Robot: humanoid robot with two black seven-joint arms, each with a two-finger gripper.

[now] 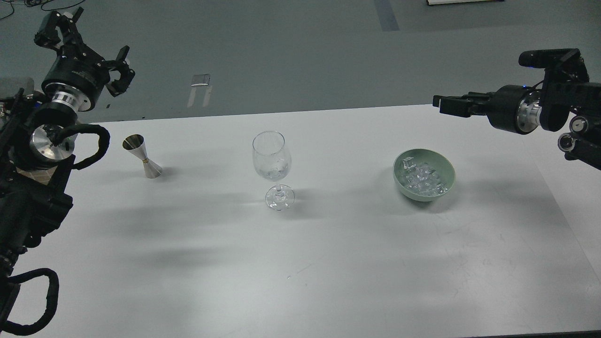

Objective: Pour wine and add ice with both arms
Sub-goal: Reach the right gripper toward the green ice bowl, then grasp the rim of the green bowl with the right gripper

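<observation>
A clear stemmed wine glass (pixel 272 157) stands upright mid-table, with something clear and glassy at the bottom of its bowl (pixel 275 172). I cannot tell whether that is wine or ice. A pale green bowl (pixel 446 180) to the right holds several ice cubes (pixel 421 178). A steel jigger (pixel 142 156) stands tilted at the left; I see no liquid in it. My left gripper (pixel 87 44) is open and empty, raised beyond the table's far left edge, up and left of the jigger. My right gripper (pixel 443 104) points left, above and behind the bowl; its fingers show side-on.
The white table (pixel 300 263) spans the view, and a second table top (pixel 577 197) abuts it at the right. My left arm's joints and looped cables (pixel 42 155) crowd the left edge. Grey floor with a small metal piece (pixel 201 80) lies beyond the table.
</observation>
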